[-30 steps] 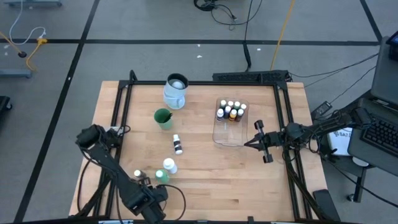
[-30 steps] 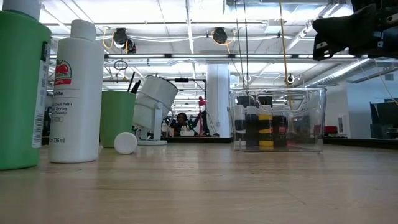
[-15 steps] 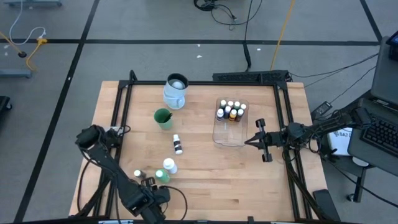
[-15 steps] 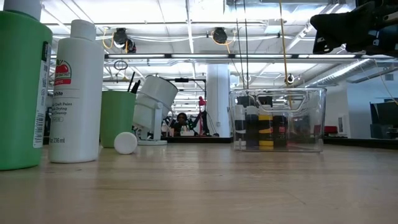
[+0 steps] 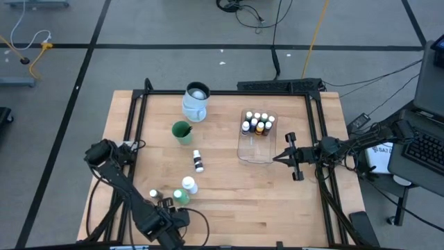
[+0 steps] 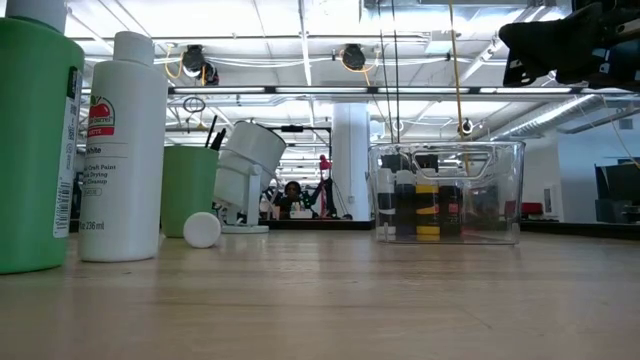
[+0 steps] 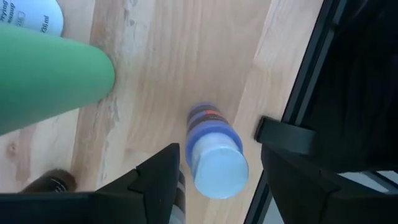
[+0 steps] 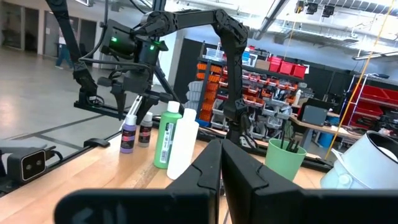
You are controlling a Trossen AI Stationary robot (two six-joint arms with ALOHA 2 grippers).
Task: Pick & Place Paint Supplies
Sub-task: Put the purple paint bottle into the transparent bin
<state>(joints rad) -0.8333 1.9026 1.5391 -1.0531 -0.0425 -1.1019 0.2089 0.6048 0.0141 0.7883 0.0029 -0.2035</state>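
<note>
Place: robotics lab or workshop hall.
Floor: grey concrete marked with black tape lines (image 5: 83, 46), cables trailing across it.
Ceiling: open beams, pipes and strip lights (image 6: 300, 45).
Storage: shelving (image 8: 214, 87) with orange and red bins.
Rig: wooden table (image 5: 229, 187) in a black frame, with a keyboard (image 5: 424, 147) beyond its right edge.

The left hand (image 7: 214, 168) is held low with fingers parted; the right hand (image 5: 286, 159) is raised, fingers pressed together.

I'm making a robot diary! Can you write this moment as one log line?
left gripper open, over small purple bottle standing on table | right gripper shut, hovering beside clear tub
</note>
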